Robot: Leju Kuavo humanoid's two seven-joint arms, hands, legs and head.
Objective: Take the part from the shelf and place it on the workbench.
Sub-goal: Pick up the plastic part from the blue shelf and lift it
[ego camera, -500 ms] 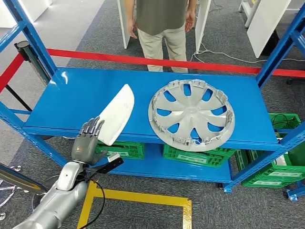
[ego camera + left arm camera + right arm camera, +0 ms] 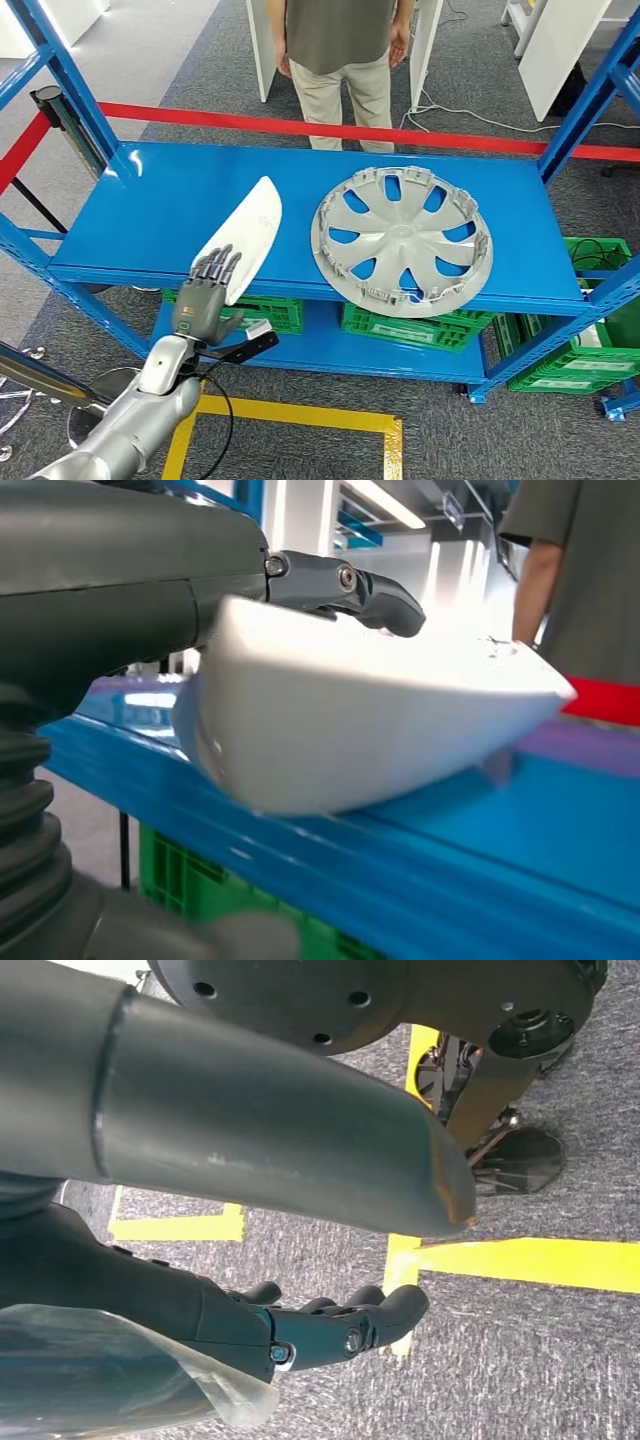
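White part (image 2: 243, 238) lies on the blue shelf (image 2: 166, 205), its near end overhanging the front edge; bare shelf lies to its left, the silver wheel cover (image 2: 402, 240) apart on its right. Left hand (image 2: 202, 298), fingers spread, reaches the overhanging end; the left wrist view shows fingers (image 2: 355, 585) over the part's top, grasp uncertain. Right hand (image 2: 332, 1325) hangs over grey carpet (image 2: 528, 1360), fingers loosely extended, holding nothing.

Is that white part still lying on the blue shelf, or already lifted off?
Still on the shelf. The white part rests there, its near end overhanging the front edge, with the left hand at that end.
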